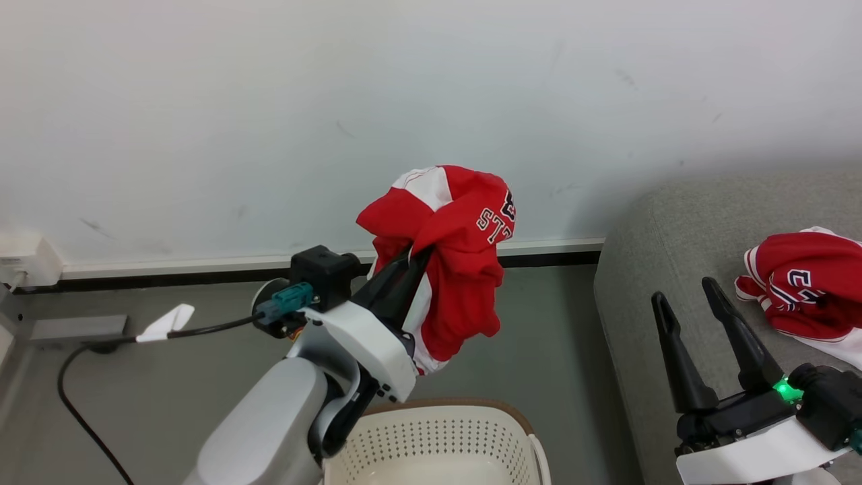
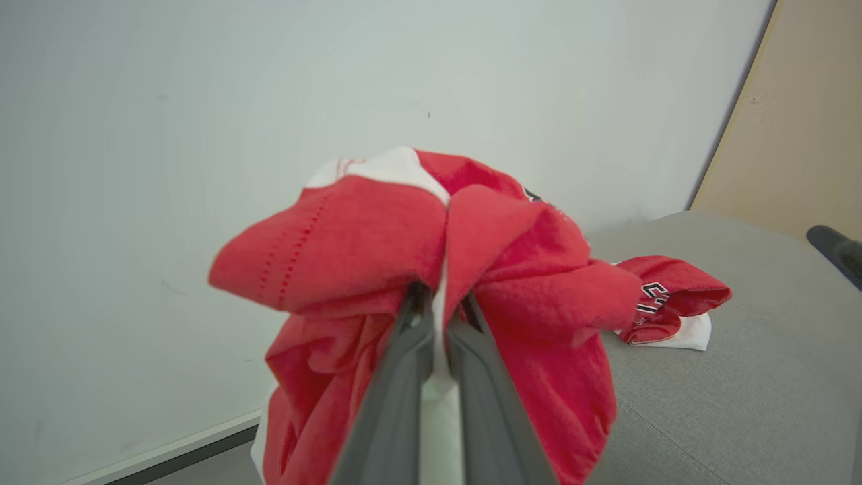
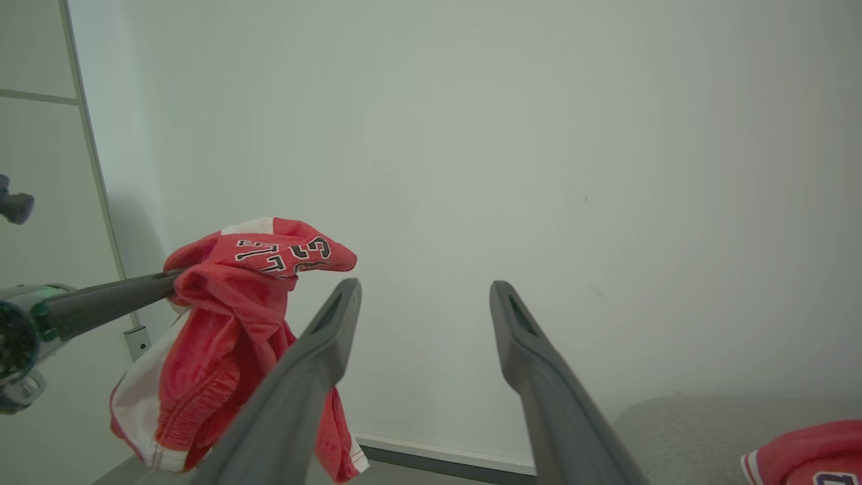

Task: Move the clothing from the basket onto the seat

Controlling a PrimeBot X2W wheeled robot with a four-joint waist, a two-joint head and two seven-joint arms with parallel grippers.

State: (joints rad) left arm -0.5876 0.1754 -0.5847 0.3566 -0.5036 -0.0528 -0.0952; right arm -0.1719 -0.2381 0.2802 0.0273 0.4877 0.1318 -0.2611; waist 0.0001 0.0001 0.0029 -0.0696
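Head view: left gripper (image 1: 411, 261), jaws clenched on a crumpled red garment (image 1: 458, 269) with white trim and black-and-white lettering, holds it above the cream basket (image 1: 438, 438). Right gripper (image 1: 681, 289), jaws released, hangs over the grey sofa (image 1: 660, 222), where a second red garment (image 1: 801, 283) lies.
Left wrist view: fabric bunches over both fingers (image 2: 397, 377).
Right wrist view: held garment hangs freely before the white wall (image 3: 539, 135).

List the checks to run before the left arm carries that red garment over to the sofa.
1. Left claw shut on the hanging red garment: ok.
2. Garment lifted clear of the laundry basket: ok.
3. Basket emptied: cannot tell, its floor is partly out of view.
4. Bare sofa space beside the other red garment: ok.
5. Right claw open and empty: ok.
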